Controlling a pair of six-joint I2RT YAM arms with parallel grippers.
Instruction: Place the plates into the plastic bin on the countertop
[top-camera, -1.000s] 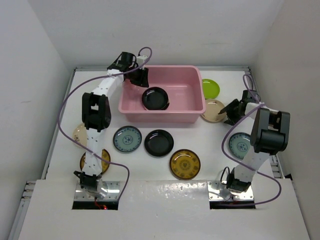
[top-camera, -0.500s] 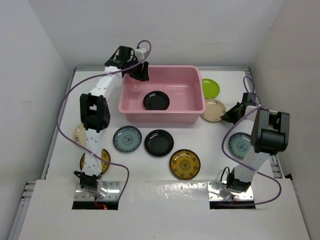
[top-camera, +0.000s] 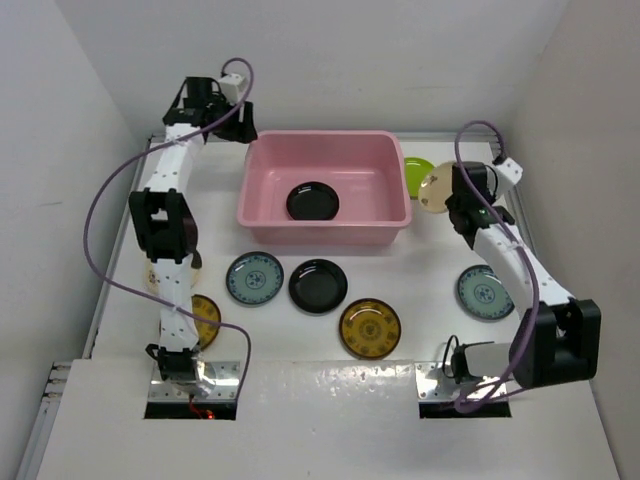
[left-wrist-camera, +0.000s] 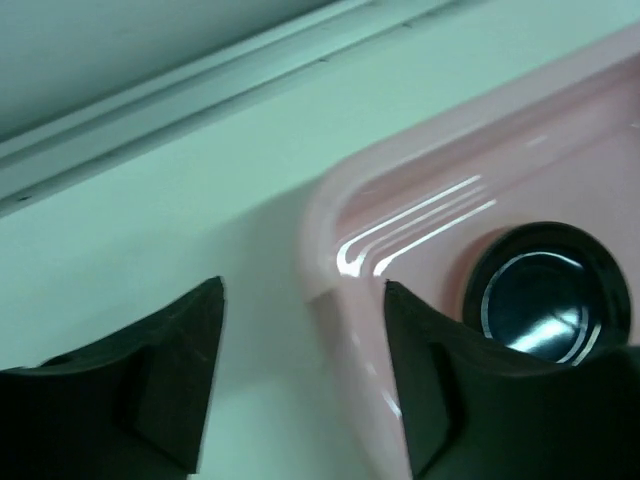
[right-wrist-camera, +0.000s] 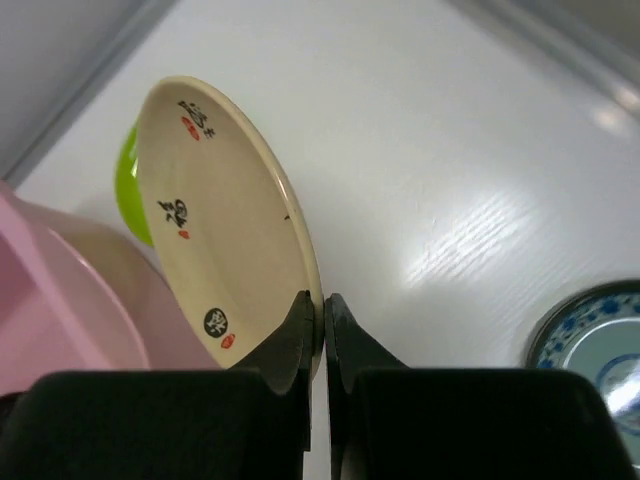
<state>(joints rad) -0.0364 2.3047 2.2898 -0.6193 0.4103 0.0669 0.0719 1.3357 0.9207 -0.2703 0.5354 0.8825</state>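
The pink plastic bin (top-camera: 325, 232) stands at the back middle of the countertop (top-camera: 420, 290) with one black plate (top-camera: 312, 201) inside. My left gripper (top-camera: 235, 128) hangs open and empty just outside the bin's far left corner (left-wrist-camera: 340, 220); the black plate (left-wrist-camera: 545, 300) shows beyond its right finger. My right gripper (right-wrist-camera: 318, 305) is shut on the rim of a cream plate (right-wrist-camera: 220, 220) with dark marks, held tilted on edge in the air just right of the bin (right-wrist-camera: 60, 310). In the top view that cream plate (top-camera: 436, 189) sits at the right gripper (top-camera: 447, 200).
A lime green plate (top-camera: 420, 165) lies behind the held plate. A teal plate (top-camera: 485, 292) lies at the right. In front of the bin lie a teal plate (top-camera: 254, 277), a black plate (top-camera: 318, 285) and an amber plate (top-camera: 369, 327); another amber plate (top-camera: 205, 315) is near the left arm.
My left gripper pulled out of the bin to beyond its far left corner and opened wider. My right gripper shut on the cream plate and lifted it off the countertop.
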